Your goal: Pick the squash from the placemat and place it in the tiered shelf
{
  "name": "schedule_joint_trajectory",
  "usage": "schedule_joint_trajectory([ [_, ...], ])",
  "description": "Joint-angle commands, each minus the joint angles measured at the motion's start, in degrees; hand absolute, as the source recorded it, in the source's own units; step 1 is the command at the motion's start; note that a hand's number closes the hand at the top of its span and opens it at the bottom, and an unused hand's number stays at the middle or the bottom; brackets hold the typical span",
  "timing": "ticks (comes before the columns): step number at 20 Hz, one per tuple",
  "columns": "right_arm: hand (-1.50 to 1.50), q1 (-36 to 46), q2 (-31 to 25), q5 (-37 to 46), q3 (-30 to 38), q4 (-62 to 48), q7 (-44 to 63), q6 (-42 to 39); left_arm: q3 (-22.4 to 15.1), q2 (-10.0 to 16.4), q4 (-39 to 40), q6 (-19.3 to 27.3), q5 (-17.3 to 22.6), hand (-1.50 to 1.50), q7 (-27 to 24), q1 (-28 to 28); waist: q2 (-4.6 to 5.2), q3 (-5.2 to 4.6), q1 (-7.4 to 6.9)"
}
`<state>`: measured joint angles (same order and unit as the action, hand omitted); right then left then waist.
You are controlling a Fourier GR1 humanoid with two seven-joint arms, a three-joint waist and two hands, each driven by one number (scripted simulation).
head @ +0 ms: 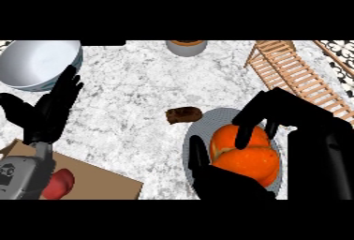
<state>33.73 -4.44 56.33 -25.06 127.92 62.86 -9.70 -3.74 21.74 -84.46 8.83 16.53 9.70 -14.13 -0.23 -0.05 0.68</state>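
Squash (pixel 245 157) lies on the placemat (pixel 206 122), your right hand (pixel 273 108) curled around it; your left hand (pixel 48 115) rests at left, fingers straight.

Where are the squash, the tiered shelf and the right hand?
squash (pixel 250 161): head view, orange top.
tiered shelf (pixel 296 71): head view, wooden slats.
right hand (pixel 247 127): head view, finger curled over squash.

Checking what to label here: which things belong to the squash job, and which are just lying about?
Job: squash, placemat, shelf, right hand.
Lying about: bowl, brown lump, cup, board, red fruit, resting left hand.
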Motion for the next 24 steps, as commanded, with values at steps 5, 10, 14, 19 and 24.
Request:
schedule_joint_trajectory([
  [5,1.5,-1.2,-5.6,-6.4,17.3,1.2,3.5,-8.5,1.2,-0.2,-0.2,-0.9,0.1,0.0,0.5,-0.4,0.13,0.02,-0.24],
  [10,1.5,-2.3,-11.8,-19.8,34.7,-0.5,-6.0,-9.3,1.0,-1.9,1.8,-0.8,-1.4,0.0,-1.4,-0.5,0.3,0.07,-0.09],
  [14,1.5,-5.8,-14.6,-23.9,42.7,-3.0,-10.9,-8.1,2.4,-0.4,-1.5,-3.0,-0.5,0.0,0.5,1.7,0.18,0.08,-0.46],
  [19,1.5,-10.7,-18.4,-29.0,49.4,-6.5,-19.8,-8.4,2.9,-3.4,3.8,-3.8,-2.3,0.0,-2.7,-0.8,0.24,0.06,-0.34],
  [24,1.5,-13.1,-19.8,-30.2,52.2,-14.7,-28.1,-5.9,3.5,-2.7,-1.1,-3.9,-3.5,0.0,2.3,-0.7,0.22,0.07,-0.63],
])
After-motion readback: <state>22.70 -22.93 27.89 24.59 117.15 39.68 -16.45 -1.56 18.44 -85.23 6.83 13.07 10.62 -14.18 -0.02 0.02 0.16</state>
